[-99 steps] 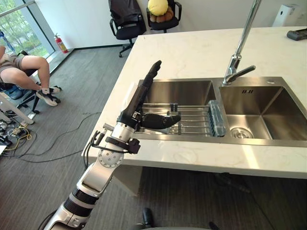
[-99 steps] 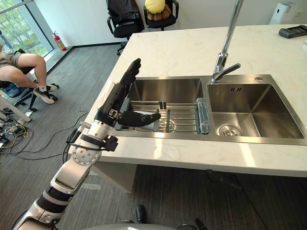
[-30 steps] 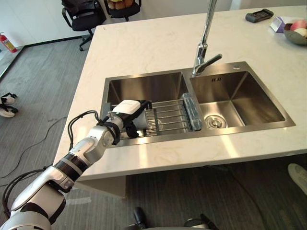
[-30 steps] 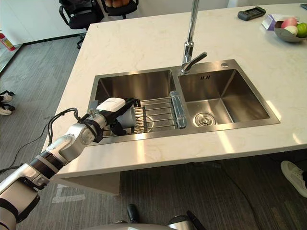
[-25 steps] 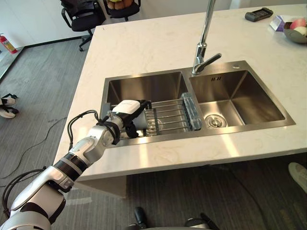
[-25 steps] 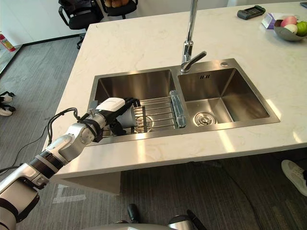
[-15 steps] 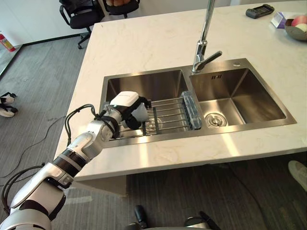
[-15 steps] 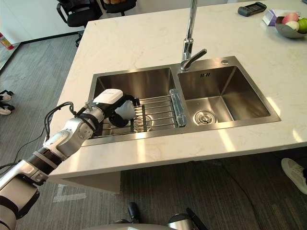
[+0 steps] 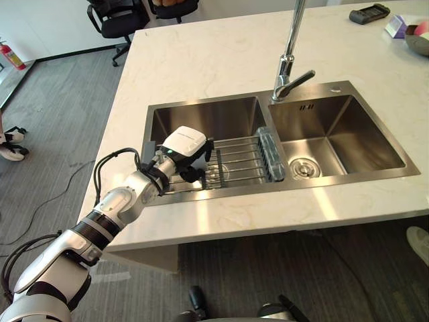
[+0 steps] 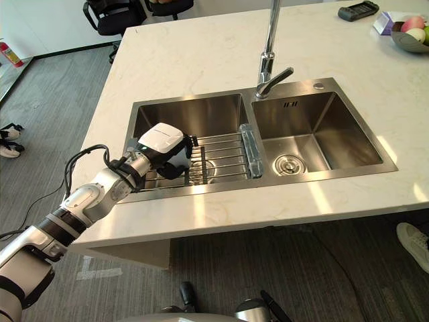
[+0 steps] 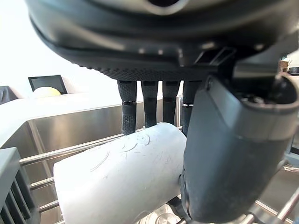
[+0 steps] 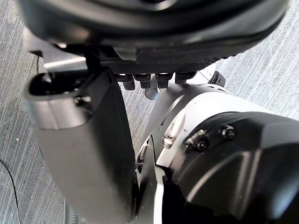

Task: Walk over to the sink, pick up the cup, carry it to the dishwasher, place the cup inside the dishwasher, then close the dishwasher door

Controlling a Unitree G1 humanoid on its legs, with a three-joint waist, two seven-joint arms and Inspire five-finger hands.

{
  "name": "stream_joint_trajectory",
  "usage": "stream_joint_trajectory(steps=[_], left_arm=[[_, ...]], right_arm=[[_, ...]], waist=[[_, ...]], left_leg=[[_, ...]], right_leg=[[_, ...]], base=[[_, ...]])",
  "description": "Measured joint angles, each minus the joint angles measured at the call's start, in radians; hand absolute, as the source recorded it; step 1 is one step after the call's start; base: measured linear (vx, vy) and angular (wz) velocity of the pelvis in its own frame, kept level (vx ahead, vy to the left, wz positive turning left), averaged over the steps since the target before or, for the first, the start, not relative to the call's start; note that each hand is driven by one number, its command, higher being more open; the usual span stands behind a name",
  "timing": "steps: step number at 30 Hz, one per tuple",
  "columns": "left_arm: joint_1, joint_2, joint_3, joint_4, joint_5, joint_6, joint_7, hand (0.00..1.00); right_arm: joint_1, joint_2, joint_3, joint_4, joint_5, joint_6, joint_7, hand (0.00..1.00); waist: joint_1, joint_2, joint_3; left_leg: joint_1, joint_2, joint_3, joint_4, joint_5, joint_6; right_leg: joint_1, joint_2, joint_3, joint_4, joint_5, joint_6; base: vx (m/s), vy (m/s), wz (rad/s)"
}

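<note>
Since the left hand [image 9: 182, 149] has fingers and thumb curled round the cup [image 11: 121, 172], lying sideways over the rack [image 9: 234, 161] in the sink [image 9: 201, 119], it should, to my eye, lift straight up clear of wires and rim before turning away, the right hand [image 12: 154, 28] idle.

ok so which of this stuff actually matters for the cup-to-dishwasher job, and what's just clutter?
Job: pale grey cylindrical cup, gripped by the left hand; stainless steel double sink.
Lying about: wire rack in the sink; tall chrome tap; grey bowl of fruit; black flat device on the marble counter.
</note>
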Motion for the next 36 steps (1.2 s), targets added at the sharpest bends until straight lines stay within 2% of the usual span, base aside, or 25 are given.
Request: stream_joint_trajectory(steps=[8,9,13,15,17,27,33,36], left_arm=[[0.000,0.000,0.003,-0.001,-0.053,0.026,-0.009,0.00],[-0.001,0.000,0.004,-0.001,-0.091,0.045,-0.013,1.00],[0.000,-0.005,0.022,0.008,-0.177,0.078,-0.035,1.00],[0.006,-0.019,0.025,0.044,-0.227,0.106,-0.075,1.00],[0.032,-0.037,0.029,0.065,-0.256,0.110,-0.079,1.00],[0.036,-0.073,0.091,0.104,-0.250,0.112,-0.131,1.00],[0.033,-0.077,0.094,0.123,-0.203,0.102,-0.138,1.00],[0.034,-0.084,0.094,0.136,-0.131,0.084,-0.134,1.00]], right_arm=[[0.000,-0.006,0.022,0.000,0.000,-0.010,0.000,1.00],[-0.001,-0.007,0.024,0.000,0.000,-0.012,0.000,1.00],[-0.001,-0.007,0.024,0.000,0.000,-0.014,0.000,1.00],[-0.002,-0.007,0.025,-0.001,0.000,-0.014,-0.001,1.00],[-0.004,-0.006,0.026,-0.001,0.000,-0.012,-0.001,1.00],[-0.006,-0.012,0.047,-0.006,0.010,-0.006,-0.011,1.00],[-0.005,-0.014,0.059,-0.008,0.010,-0.006,-0.016,1.00],[-0.005,-0.016,0.064,-0.011,0.010,-0.007,-0.018,1.00]], waist=[[-0.003,0.000,0.000],[-0.004,0.000,0.000],[-0.004,-0.001,0.001],[-0.005,-0.001,0.001],[-0.005,-0.004,0.002],[-0.004,-0.007,0.003],[-0.005,-0.013,0.005],[-0.004,-0.015,0.005]], left_leg=[[0.000,-0.002,0.000,0.000,-0.001,0.001],[0.000,-0.002,0.000,0.000,-0.001,0.001],[0.000,-0.002,0.000,0.000,-0.001,0.002],[0.000,-0.002,0.001,0.000,-0.001,0.002],[0.000,-0.002,0.001,0.000,-0.001,0.002],[0.004,-0.001,0.007,0.000,-0.002,0.002],[0.007,-0.001,0.009,0.000,-0.004,0.002],[0.007,-0.001,0.009,0.000,-0.004,0.002]], right_leg=[[0.000,0.001,0.000,0.000,0.000,0.000],[0.000,0.001,0.000,0.000,0.000,0.000],[0.000,0.001,0.001,0.000,0.000,0.000],[0.000,0.001,0.001,0.000,0.000,0.000],[0.000,0.001,0.001,0.000,0.000,0.000],[0.000,0.002,0.007,0.000,0.000,0.000],[0.002,0.002,0.009,0.000,0.000,0.000],[0.002,0.002,0.009,0.000,0.000,0.000]], base=[[0.00,0.000,0.00],[0.00,0.000,0.00],[0.00,0.000,0.00],[0.00,0.000,0.00],[0.00,0.000,0.00],[0.00,0.000,0.00],[0.00,0.000,0.00],[0.00,0.000,0.00]])
